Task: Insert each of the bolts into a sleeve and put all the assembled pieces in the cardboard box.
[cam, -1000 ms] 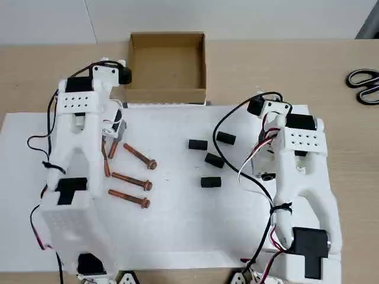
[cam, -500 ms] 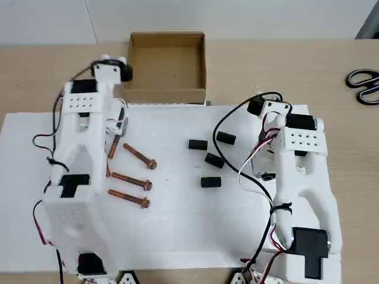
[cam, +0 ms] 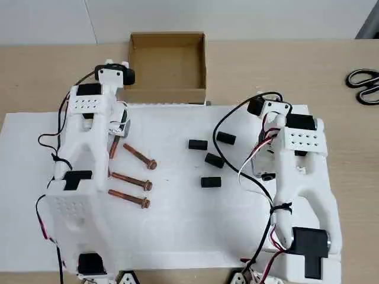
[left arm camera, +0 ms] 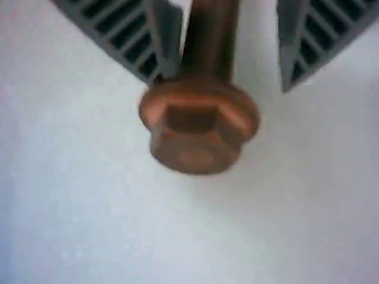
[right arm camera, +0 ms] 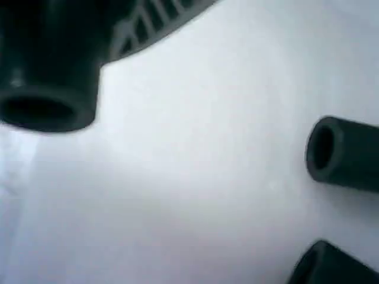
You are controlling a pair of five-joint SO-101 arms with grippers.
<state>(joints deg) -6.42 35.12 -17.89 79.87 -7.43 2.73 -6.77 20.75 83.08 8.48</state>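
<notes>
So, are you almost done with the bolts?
Not nearly. The cardboard box is empty and no bolt is in a sleeve. The left tool straddles one bolt; the right tool holds a sleeve. Other bolts and four sleeves lie loose.

near sleeve @ jaws | far sleeve + third sleeve on wht sheet

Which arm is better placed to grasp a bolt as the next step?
Left. The left gripper, open, straddles the shank of a bolt. The right gripper holds a sleeve over by the other sleeves, away from the bolts.
</notes>
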